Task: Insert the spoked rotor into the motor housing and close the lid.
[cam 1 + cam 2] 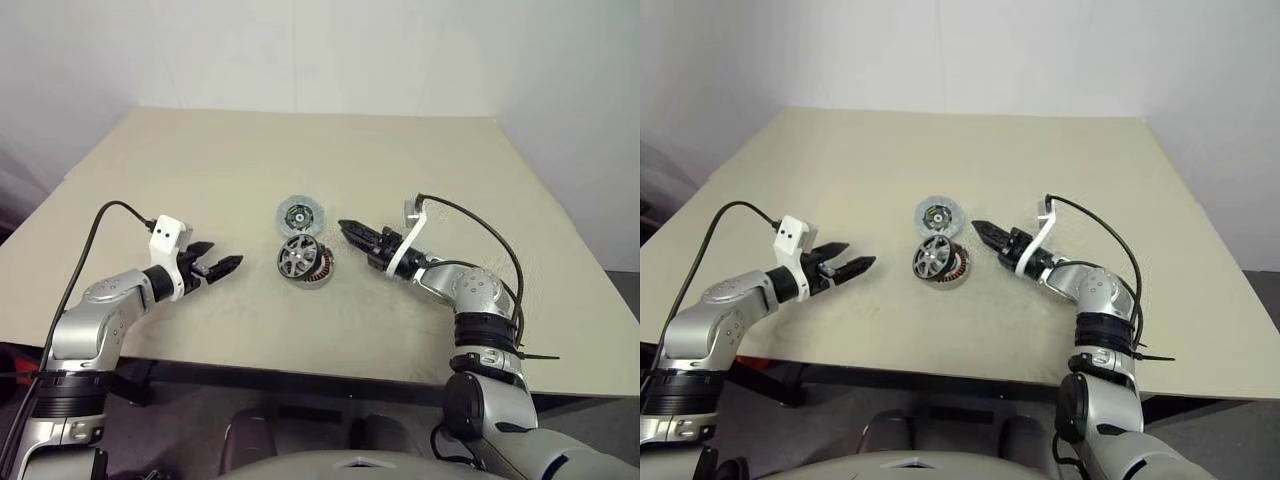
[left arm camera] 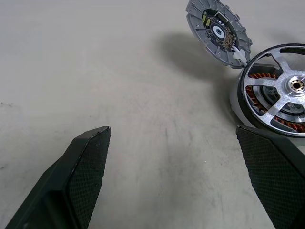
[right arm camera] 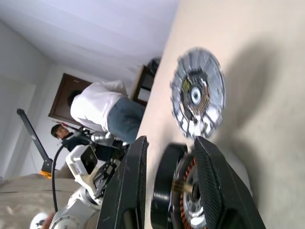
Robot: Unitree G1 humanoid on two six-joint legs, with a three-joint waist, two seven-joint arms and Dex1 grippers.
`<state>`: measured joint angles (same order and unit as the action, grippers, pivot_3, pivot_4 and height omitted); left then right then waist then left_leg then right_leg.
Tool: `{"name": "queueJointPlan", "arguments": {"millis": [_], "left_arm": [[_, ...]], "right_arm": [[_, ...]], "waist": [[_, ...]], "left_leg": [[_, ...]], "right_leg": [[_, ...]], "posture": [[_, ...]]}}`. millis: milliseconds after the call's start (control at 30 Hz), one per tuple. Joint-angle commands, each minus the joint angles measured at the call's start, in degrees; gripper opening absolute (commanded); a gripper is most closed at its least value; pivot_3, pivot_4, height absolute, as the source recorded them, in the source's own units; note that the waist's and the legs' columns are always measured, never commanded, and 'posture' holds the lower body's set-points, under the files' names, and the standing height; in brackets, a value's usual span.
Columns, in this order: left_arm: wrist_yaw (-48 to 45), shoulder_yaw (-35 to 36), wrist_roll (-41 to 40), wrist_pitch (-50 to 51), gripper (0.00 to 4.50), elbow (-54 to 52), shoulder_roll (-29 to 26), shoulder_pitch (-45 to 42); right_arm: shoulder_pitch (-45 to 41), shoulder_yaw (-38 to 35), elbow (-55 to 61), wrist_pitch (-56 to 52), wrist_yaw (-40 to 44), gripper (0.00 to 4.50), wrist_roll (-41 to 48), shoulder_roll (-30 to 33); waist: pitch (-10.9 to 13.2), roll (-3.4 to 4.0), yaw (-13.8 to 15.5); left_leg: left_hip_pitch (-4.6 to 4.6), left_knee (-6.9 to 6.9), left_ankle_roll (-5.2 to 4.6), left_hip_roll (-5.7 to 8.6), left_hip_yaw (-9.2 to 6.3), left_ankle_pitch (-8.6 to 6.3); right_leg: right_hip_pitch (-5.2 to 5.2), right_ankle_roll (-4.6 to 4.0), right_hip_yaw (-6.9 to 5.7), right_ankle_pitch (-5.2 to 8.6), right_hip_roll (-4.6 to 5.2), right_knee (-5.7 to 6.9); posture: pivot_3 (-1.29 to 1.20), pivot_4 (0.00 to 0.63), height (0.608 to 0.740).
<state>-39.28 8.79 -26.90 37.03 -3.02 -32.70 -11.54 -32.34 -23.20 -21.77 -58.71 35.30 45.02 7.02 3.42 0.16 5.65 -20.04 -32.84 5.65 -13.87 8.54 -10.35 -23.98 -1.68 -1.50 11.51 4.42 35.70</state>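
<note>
Soft, even light falls on the pale beige worktop (image 1: 300, 160). Shadows are faint. The round grey lid (image 3: 198, 98) looks blurry up close.

Spoked rotor (image 1: 297, 256) tilted in motor housing (image 1: 316, 268); lid (image 1: 301, 215) dark-face-up just beyond.

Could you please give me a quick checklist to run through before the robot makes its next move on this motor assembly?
1. Spoked rotor in the motor housing: not ok, it sits tilted, not seated flush.
2. Lid ready to close: ok, it stands open above the table just behind the housing, dark face up.
3. Left hand free: ok, open, holding nothing, apart from the housing.
4. Right hand free: ok, fingers parted, empty, pointing at the housing.
5. Person behind the table keeping clear: cannot tell.
</note>
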Motion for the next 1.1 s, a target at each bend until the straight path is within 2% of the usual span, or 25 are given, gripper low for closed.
{"name": "queueJointPlan", "arguments": {"millis": [33,133,233,333,433,467,600,833,1100], "left_arm": [[-0.4,0.3,-0.3,-0.4,4.50,-1.0,-0.2,-1.4],[-0.5,0.3,-0.3,-0.4,4.50,-1.0,-0.2,-1.3],[-0.5,0.2,-0.2,-0.4,4.50,-1.0,-0.2,-1.4],[-0.4,0.0,-0.2,-0.4,4.50,-0.9,-0.1,-1.6],[-0.4,-0.1,-0.1,-0.4,4.50,-0.8,0.0,-1.7],[-0.5,-0.2,-0.1,-0.4,4.50,-0.7,0.0,-1.8],[-0.4,-0.2,0.0,-0.5,4.50,-0.5,0.1,-2.0],[-0.1,0.2,-0.1,-0.3,4.50,-1.3,0.0,-1.2],[0.3,0.4,-0.2,-0.3,4.50,-1.5,0.1,-1.1]], "right_arm": [[-1.7,2.4,0.7,6.9,4.7,1.73,-1.5,1.4],[-3.6,3.8,1.8,9.9,7.2,1.73,-1.6,1.9],[-4.5,9.0,4.0,13.8,10.4,1.73,-5.1,3.0],[-6.1,15.7,4.2,17.2,12.7,1.18,-10.1,4.5],[-7.0,21.7,4.6,20.1,15.1,0.12,-14.3,5.0],[-7.3,23.7,5.0,20.7,15.7,0.02,-15.4,4.8],[-8.3,29.4,8.7,20.9,17.4,0.02,-17.4,3.7],[-8.6,34.7,15.6,17.8,18.4,0.02,-17.7,3.3],[-7.5,38.0,7.7,19.1,16.0,0.02,-23.1,2.7]], "waist": [[0.0,0.00,0.0],[0.0,0.00,-0.1],[0.0,-0.01,-0.2],[0.0,-0.01,-0.2],[0.0,-0.02,-0.1],[0.0,-0.02,-0.2],[0.0,-0.02,-0.2],[0.0,-0.05,-0.2],[-0.1,-0.12,-0.2]], "left_leg": [[0.00,0.00,0.00,0.00,0.00,0.00],[0.00,0.00,-0.01,0.00,0.00,0.00],[0.00,-0.02,-0.01,0.00,0.00,0.00],[0.00,-0.02,-0.02,-0.01,0.00,0.00],[-0.01,-0.04,-0.03,-0.01,0.00,-0.01],[-0.01,-0.04,-0.04,-0.01,-0.01,-0.01],[-0.03,-0.10,-0.10,-0.02,-0.01,-0.05],[-0.01,-0.14,-0.15,-0.02,-0.02,-0.07],[0.00,-0.15,-0.14,-0.02,-0.03,-0.07]], "right_leg": [[0.00,0.00,0.00,0.00,0.00,0.00],[0.00,0.00,0.00,0.00,0.00,0.01],[0.00,-0.02,0.00,-0.01,0.00,0.02],[0.00,-0.02,0.00,-0.01,-0.01,0.02],[0.00,-0.02,-0.01,-0.01,-0.01,0.02],[0.00,-0.02,-0.01,-0.01,-0.01,0.01],[0.00,-0.02,-0.01,-0.01,-0.01,0.02],[0.01,-0.02,0.00,-0.01,-0.01,0.02],[0.05,-0.02,0.00,-0.01,-0.01,0.04]], "posture": [[0.00,0.000,0.740],[0.00,0.000,0.740],[0.00,0.000,0.740],[0.00,0.000,0.740],[0.00,0.000,0.740],[0.00,0.000,0.740],[0.00,0.000,0.740],[0.00,0.000,0.740],[0.00,0.000,0.740]]}}
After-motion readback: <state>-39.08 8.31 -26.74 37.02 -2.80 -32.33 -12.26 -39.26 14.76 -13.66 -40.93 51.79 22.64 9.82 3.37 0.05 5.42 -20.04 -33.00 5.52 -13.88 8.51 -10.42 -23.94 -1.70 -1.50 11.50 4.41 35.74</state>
